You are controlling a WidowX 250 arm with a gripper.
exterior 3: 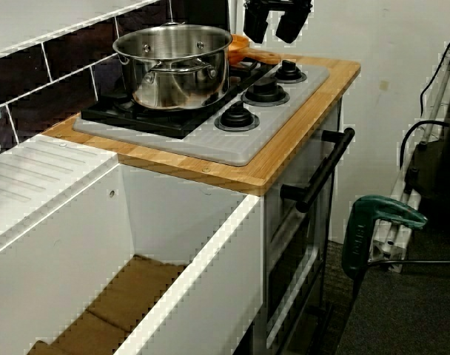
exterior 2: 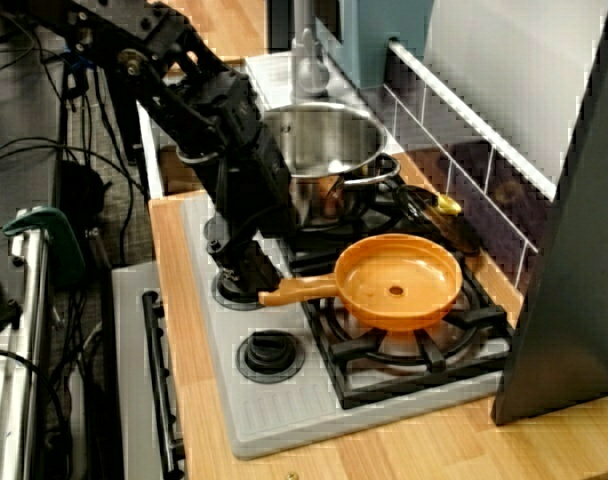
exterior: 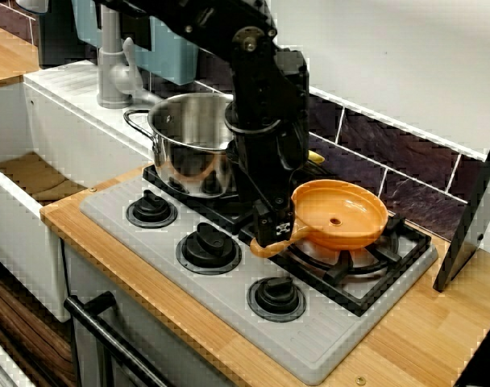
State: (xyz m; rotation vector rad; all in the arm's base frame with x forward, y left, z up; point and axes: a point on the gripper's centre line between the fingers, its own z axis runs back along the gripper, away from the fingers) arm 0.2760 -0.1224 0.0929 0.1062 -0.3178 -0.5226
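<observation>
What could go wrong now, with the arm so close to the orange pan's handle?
The gripper hangs at the handle tip of the orange pan, jaws open; a grip so far out might let the pan tilt. The arm stands close beside the steel pot and might bump it.

Orange round plastic frying pan (exterior: 342, 214) looked smooth, slightly glossy. Stainless steel cooking pot (exterior: 193, 149) was mirror-polished. Grey plastic hob panel (exterior: 229, 298) looked matt, ribbed. Pale wooden worktop (exterior: 422, 339) looked smooth, satin.
</observation>
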